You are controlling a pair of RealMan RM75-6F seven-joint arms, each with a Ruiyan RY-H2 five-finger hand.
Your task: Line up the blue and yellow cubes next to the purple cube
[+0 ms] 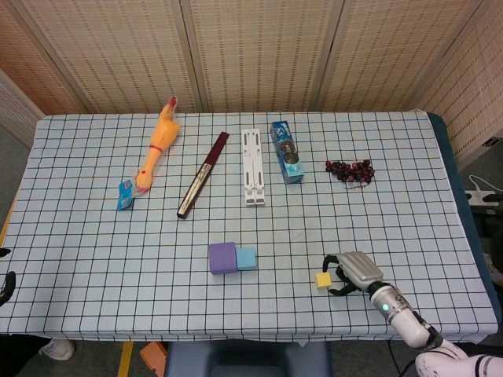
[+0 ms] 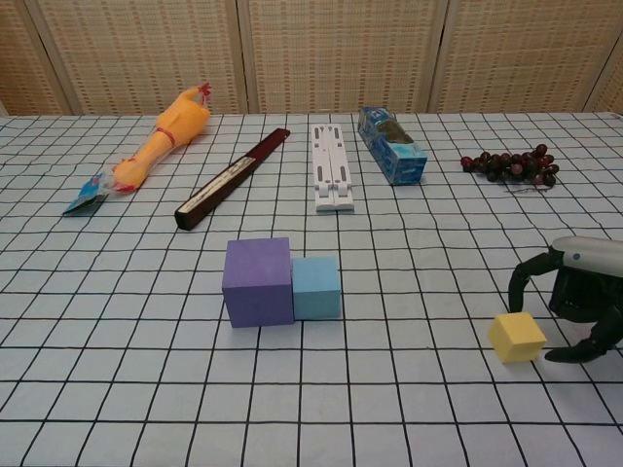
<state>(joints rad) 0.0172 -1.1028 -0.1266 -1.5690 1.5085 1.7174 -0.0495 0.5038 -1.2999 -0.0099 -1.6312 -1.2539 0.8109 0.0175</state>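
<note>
The blue cube (image 2: 316,287) sits against the purple cube (image 2: 258,281). The yellow cube (image 2: 517,337) lies well apart, the right hand (image 2: 572,299) spread around it, seemingly not gripping. Next: close, carry beside blue.

Bright, even overhead light, soft short shadows, sharp focus throughout, slight wide-angle bowing at the edges.

no legible text, blue packet (image 2: 391,144) print too blurred
</note>
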